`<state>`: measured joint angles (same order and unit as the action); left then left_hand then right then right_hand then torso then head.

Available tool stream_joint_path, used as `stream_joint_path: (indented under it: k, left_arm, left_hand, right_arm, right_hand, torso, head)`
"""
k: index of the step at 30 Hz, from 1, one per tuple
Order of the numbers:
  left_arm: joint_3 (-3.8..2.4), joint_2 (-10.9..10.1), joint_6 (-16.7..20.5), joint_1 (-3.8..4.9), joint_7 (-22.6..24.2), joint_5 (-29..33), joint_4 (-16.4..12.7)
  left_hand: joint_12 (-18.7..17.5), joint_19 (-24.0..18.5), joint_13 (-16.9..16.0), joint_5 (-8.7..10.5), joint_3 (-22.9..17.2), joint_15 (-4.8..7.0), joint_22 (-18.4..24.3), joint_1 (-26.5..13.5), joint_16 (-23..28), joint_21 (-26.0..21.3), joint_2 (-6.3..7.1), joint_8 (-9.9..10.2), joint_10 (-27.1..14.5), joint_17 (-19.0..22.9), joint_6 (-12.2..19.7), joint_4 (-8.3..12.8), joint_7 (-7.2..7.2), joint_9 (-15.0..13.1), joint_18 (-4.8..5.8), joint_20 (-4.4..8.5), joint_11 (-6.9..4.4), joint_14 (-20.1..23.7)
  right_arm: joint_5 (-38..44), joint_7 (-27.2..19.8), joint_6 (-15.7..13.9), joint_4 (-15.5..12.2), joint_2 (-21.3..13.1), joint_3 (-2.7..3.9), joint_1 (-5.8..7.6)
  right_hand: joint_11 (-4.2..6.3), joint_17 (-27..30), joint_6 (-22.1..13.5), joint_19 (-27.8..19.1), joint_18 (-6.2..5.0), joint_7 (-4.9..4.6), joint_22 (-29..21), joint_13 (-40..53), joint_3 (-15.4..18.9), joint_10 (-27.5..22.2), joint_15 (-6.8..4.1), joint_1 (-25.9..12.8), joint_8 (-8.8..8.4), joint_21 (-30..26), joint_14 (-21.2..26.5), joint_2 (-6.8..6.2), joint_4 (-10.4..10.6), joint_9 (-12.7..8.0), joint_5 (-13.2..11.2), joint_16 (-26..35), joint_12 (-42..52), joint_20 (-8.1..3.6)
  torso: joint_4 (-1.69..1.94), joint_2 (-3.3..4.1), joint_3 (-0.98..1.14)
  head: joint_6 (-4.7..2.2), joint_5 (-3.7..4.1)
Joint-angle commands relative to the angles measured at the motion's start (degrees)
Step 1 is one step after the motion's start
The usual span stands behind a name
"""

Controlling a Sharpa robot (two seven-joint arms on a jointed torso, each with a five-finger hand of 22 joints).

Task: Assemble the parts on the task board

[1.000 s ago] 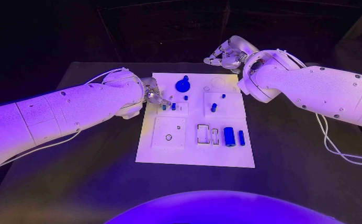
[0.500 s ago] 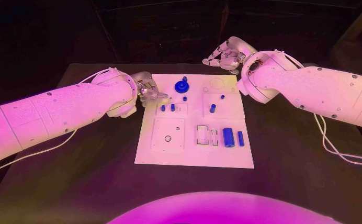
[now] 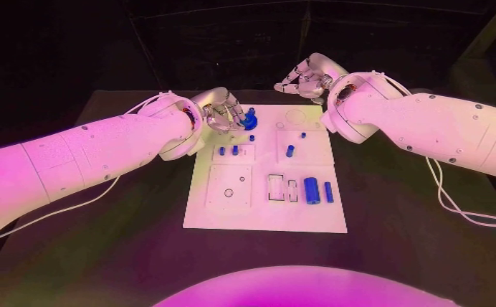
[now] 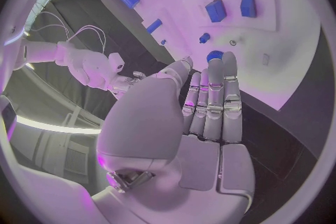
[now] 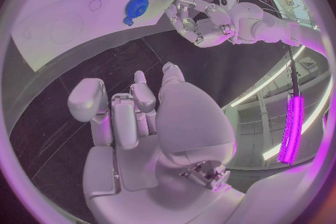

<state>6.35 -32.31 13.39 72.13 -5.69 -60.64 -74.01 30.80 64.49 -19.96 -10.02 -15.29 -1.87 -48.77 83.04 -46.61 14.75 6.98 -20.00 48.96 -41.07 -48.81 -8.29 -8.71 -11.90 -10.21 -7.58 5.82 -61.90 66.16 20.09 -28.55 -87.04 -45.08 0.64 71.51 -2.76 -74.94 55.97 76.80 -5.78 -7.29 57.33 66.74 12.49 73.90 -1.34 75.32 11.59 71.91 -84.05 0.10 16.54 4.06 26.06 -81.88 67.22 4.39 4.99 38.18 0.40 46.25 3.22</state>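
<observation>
I see my left hand (image 3: 226, 115) empty, fingers spread, over the board's (image 3: 238, 214) far left corner beside the blue knob (image 3: 249, 120). My right hand (image 3: 299, 79), empty and loosely curled, hovers beyond the board's far edge.

arms: smooth white shells, small dark screws | left robot hand (image 3: 226, 116), right robot hand (image 3: 303, 79): silver, segmented | thin white cables along forearms

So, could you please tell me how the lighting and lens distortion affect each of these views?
Head view: pink light washes the task board and both arms, and the background is dark. Left wrist view: fisheye bends the board's edges, and the left hand looms large. Right wrist view: same bending, with a bright magenta strip light glaring beside the right hand.
</observation>
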Motion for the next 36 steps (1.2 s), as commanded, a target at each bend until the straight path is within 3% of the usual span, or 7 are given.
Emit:
stream_joint_path:
  k: [1,5,11,13,18,25,36]
  left_arm:
    - [0.09,0.9,0.5,0.06,6.0,-12.4,0.7]
    - [0.27,2.3,0.1,0.05,6.7,-18.8,2.0]
    - [0.59,4.7,-1.8,-0.02,6.5,-23.8,4.6]
    - [0.74,5.4,-2.3,-0.11,6.4,-24.8,5.3]
    - [0.89,7.0,-2.9,-0.44,6.3,-26.7,7.3]
    - [0.92,8.8,-4.6,-0.77,6.0,-27.5,9.3]
    - [0.92,10.0,-6.3,-0.89,5.2,-27.6,10.6]
  left_hand:
    - [-1.6,1.7,1.9,-0.02,0.2,0.13,0.2,-0.3,-1.2,0.8,1.54,0.6,0.5,0.3,-1.1,0.1,0.15,0.8,-0.36,0.11,-0.03,-1.9]
    - [-4.0,5.3,4.7,0.44,1.3,0.64,0.0,-0.3,-5.0,2.5,2.54,2.4,1.3,-1.0,-2.0,0.5,0.44,2.4,-0.32,0.62,-0.24,-6.1]
    - [-7.3,11.1,8.5,0.72,3.3,1.56,-1.9,0.1,-22.3,6.7,2.57,5.1,1.8,-17.6,-3.1,1.1,0.87,4.3,-0.24,1.54,-0.67,-17.0]
    - [-8.0,12.4,9.4,0.73,3.6,1.68,-2.8,0.3,-25.7,8.2,2.33,5.7,2.4,-21.1,-3.8,1.2,0.97,4.8,-0.14,1.74,-0.76,-18.9]
    - [-9.3,15.6,11.1,0.79,3.9,1.9,-9.9,0.6,-30.7,19.9,1.91,6.6,4.2,-26.7,-5.6,1.3,1.16,5.4,1.35,2.02,-0.98,-21.6]
    - [-11.2,17.0,12.7,0.82,3.6,2.42,-13.4,1.3,-31.9,25.4,1.61,7.7,5.4,-27.5,-6.8,1.8,1.44,6.1,1.99,2.45,-1.22,-22.4]
    - [-12.2,17.5,13.5,1.18,3.3,2.4,-15.0,1.3,-32.3,27.8,1.29,8.1,6.8,-27.6,-8.0,1.9,1.55,6.3,2.37,2.54,-1.34,-22.7]
  right_arm:
    - [-0.3,-0.9,-0.3,0.0,0.1,0.04,0.12]
    - [-0.3,-1.0,-0.2,0.0,0.2,0.04,0.11]
    - [-0.4,-1.1,-0.2,0.1,0.5,0.04,0.11]
    - [-0.4,-1.1,-0.2,0.1,0.6,0.04,0.11]
    - [-0.4,-1.1,-0.2,0.2,0.8,0.04,0.11]
    - [-0.4,-1.1,-0.2,0.5,1.0,0.04,0.11]
    - [-0.4,-1.0,-0.1,0.7,1.3,0.04,0.11]
  right_hand:
    - [0.32,-3.4,0.1,-0.2,-0.4,0.07,-0.1,-0.1,0.3,-0.3,-0.52,-0.1,0.38,-0.2,-3.5,0.34,-0.1,-0.1,-0.2,0.2,-0.1,-0.18]
    - [0.32,-3.4,0.0,-0.2,-0.41,0.07,-0.1,-0.1,0.3,-0.3,-0.52,0.1,0.39,-0.3,-3.5,0.41,-0.2,-0.1,-0.1,0.2,-0.1,-0.18]
    - [0.32,-3.4,0.0,-0.2,-0.4,0.07,0.0,-0.1,0.2,-0.3,-0.52,0.2,0.4,-0.2,-3.5,0.48,-0.2,-0.1,0.1,0.2,-0.1,-0.19]
    - [0.32,-3.4,0.0,-0.2,-0.4,0.07,-0.1,-0.1,0.2,-0.3,-0.52,0.2,0.4,-0.2,-3.5,0.48,-0.2,-0.1,0.1,0.2,-0.1,-0.19]
    - [0.32,-3.4,0.0,-0.2,-0.41,0.07,-0.1,-0.1,0.2,-0.3,-0.52,0.3,0.4,-0.3,-3.5,0.51,-0.2,-0.1,0.2,0.2,-0.1,-0.19]
    - [0.32,-3.4,0.0,-0.3,-0.43,0.06,-0.2,-0.1,0.2,-0.4,-0.53,0.4,0.4,-0.3,-3.5,0.55,-0.2,-0.1,0.4,0.3,-0.1,-0.19]
    - [0.32,-3.4,0.0,-0.3,-0.43,0.07,-0.2,-0.1,0.2,-0.4,-0.53,0.5,0.41,-0.3,-3.5,0.6,-0.3,-0.1,0.5,0.3,-0.1,-0.19]
  torso:
    - [-0.01,0.04,-0.03]
    - [-0.04,0.01,0.04]
    - [-0.05,0.02,0.04]
    - [-0.11,0.04,0.05]
    - [-0.12,0.09,0.01]
    - [0.1,0.01,0.01]
    - [0.0,-0.01,0.08]
  head:
    - [-0.26,0.4]
    - [-0.34,0.47]
    - [-0.5,0.51]
    - [-0.5,0.49]
    - [-0.6,0.53]
    - [-0.47,0.75]
    - [-0.46,0.59]
